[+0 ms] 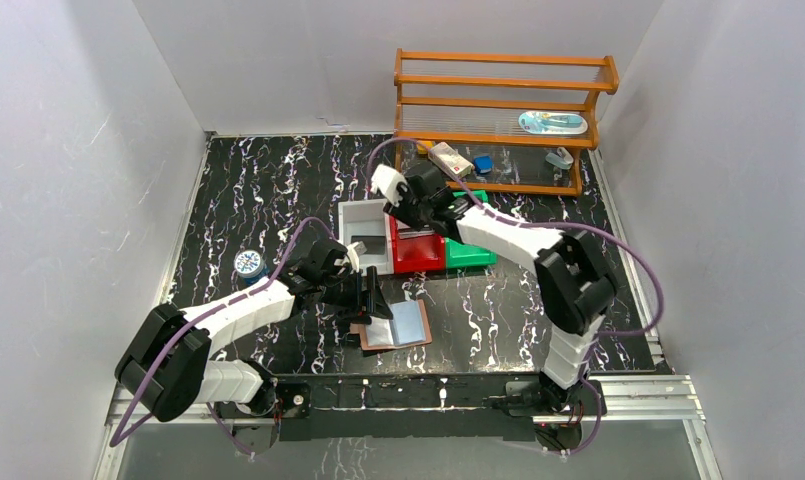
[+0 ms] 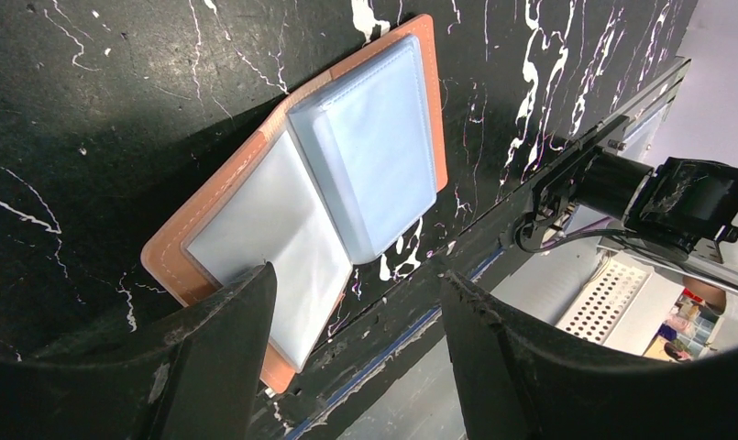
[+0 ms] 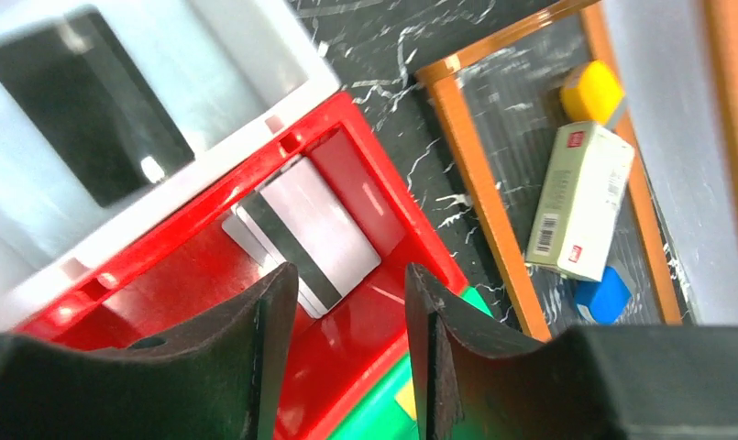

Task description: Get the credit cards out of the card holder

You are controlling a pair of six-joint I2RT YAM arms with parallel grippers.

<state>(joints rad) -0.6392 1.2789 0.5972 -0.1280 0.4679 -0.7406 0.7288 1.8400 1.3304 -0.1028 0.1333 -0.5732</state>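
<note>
While my right gripper is hanging released over a red plastic bin, my nearer, spread left gripper is hovering over the tan leather card holder.

a white bin, a red bin and a green bin stand touching in a row on the black marbled bench. behind them, an orange wooden rack shelters a pale box, a blue block and a yellow piece. a round tin sits near the left edge.
</note>
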